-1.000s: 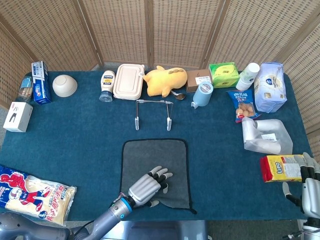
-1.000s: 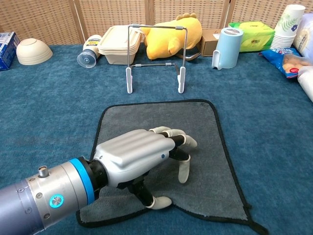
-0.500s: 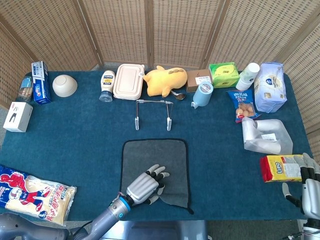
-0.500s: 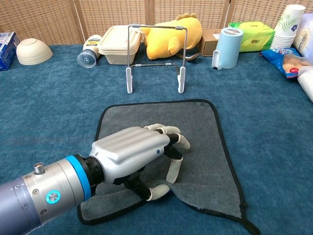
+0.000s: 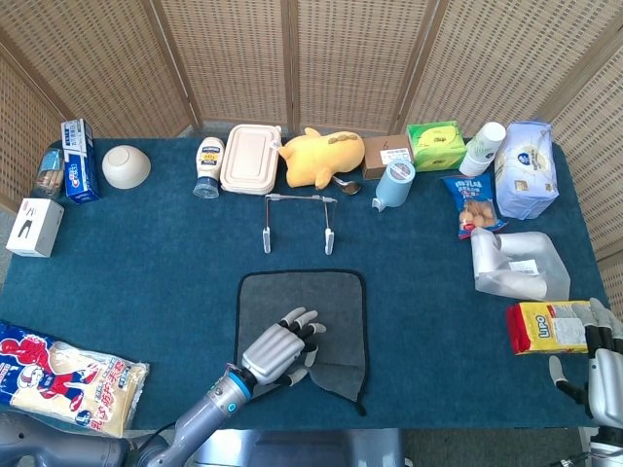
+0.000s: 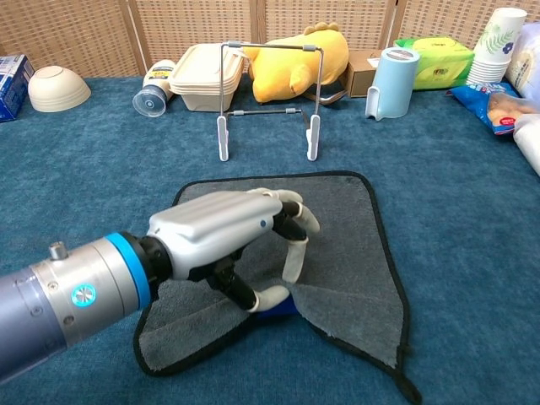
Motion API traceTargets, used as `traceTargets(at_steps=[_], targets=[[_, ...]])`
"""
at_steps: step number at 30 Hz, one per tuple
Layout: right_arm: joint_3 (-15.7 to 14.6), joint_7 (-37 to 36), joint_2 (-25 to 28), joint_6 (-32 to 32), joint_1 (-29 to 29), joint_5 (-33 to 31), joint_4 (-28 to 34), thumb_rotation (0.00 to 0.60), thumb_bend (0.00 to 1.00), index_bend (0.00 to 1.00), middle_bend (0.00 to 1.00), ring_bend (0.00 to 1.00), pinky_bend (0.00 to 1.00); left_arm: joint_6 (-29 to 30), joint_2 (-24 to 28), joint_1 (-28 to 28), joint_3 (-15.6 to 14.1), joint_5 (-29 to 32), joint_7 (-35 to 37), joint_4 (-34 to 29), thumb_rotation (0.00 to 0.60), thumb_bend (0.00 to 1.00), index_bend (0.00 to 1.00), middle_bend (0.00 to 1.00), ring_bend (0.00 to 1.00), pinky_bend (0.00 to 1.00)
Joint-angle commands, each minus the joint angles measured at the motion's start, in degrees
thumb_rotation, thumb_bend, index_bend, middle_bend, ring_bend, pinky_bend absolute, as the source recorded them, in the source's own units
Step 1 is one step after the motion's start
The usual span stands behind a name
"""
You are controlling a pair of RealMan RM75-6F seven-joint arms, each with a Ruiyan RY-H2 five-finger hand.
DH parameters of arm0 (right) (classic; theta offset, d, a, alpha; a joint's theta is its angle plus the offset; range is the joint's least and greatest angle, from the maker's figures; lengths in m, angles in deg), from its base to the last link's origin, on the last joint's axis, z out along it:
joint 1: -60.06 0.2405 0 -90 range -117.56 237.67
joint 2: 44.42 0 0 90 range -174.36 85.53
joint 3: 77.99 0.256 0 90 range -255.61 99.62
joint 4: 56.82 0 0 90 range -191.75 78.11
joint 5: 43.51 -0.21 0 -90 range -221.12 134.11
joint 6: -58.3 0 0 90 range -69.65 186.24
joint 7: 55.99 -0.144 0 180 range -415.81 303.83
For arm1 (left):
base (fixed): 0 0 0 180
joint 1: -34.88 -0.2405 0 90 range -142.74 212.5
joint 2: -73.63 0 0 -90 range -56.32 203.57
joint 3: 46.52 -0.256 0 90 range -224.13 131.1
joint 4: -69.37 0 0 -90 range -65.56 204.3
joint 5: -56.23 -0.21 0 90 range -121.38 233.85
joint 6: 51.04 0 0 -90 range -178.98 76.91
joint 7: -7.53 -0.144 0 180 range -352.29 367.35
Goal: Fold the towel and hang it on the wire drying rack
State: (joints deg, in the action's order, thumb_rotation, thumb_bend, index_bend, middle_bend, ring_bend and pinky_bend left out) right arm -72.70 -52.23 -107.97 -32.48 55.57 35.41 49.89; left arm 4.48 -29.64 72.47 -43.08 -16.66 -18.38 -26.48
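The grey towel (image 5: 336,302) with black trim lies flat on the blue table, near the front edge. My left hand (image 5: 277,350) rests on its near half, and in the chest view the left hand (image 6: 224,240) pinches the towel (image 6: 346,228) between thumb and fingers. The near edge is lifted there, with something bright blue showing beneath it. The wire drying rack (image 5: 300,197) stands upright just behind the towel, with nothing hanging on the rack (image 6: 313,135). My right hand (image 5: 605,365) waits at the table's near right corner, holding nothing with its fingers apart.
Behind the rack sit a yellow plush (image 5: 321,156), a lidded food box (image 5: 249,159), a mayonnaise bottle (image 5: 208,165) and a blue cup (image 5: 394,185). A yellow snack box (image 5: 545,327) and a plastic bag (image 5: 521,265) lie by the right hand. A snack bag (image 5: 68,377) lies front left.
My left hand has curled its fingers into the towel's near edge, pulled back to the left and lifted the edge. The towel's near right corner has drawn inward. The right hand has stayed still.
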Motion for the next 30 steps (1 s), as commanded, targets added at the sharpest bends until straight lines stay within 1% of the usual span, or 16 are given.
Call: traceTargets(at_steps=[1, 8, 10, 15, 30], targets=[[0.1, 0.0, -0.2, 0.2, 0.1, -0.1, -0.2, 0.600, 0.35, 0.12, 0.05, 0.00, 0.00, -0.4, 0.9, 0.6, 0.9, 0.5, 0.1, -0.5, 0.600, 0.55, 0.63, 0.21, 0.00, 0.00], [0.2, -0.1, -0.2, 0.2, 0.2, -0.2, -0.4, 0.600, 0.35, 0.12, 0.05, 0.00, 0.00, -1.1, 2.7, 2.0, 2.8, 1.5, 0.6, -0.9, 0.600, 0.55, 0.62, 0.21, 0.00, 0.00], [0.2, -0.2, -0.3, 0.2, 0.2, -0.3, -0.5, 0.600, 0.35, 0.12, 0.05, 0.00, 0.00, -1.5, 3.3, 2.7, 3.8, 2.2, 0.7, -0.3, 0.600, 0.55, 0.62, 0.21, 0.00, 0.00], [0.2, -0.3, -0.3, 0.2, 0.1, -0.4, -0.6, 0.600, 0.35, 0.12, 0.05, 0.00, 0.00, -2.4, 3.9, 3.9, 5.1, 4.0, 0.7, 1.1, 0.600, 0.54, 0.62, 0.21, 0.00, 0.00], [0.2, -0.5, -0.3, 0.3, -0.1, -1.0, -0.9, 0.600, 0.35, 0.12, 0.05, 0.00, 0.00, -4.4, 1.1, 9.5, 8.8, 5.4, 1.7, 11.6, 0.600, 0.54, 0.60, 0.21, 0.00, 0.00]])
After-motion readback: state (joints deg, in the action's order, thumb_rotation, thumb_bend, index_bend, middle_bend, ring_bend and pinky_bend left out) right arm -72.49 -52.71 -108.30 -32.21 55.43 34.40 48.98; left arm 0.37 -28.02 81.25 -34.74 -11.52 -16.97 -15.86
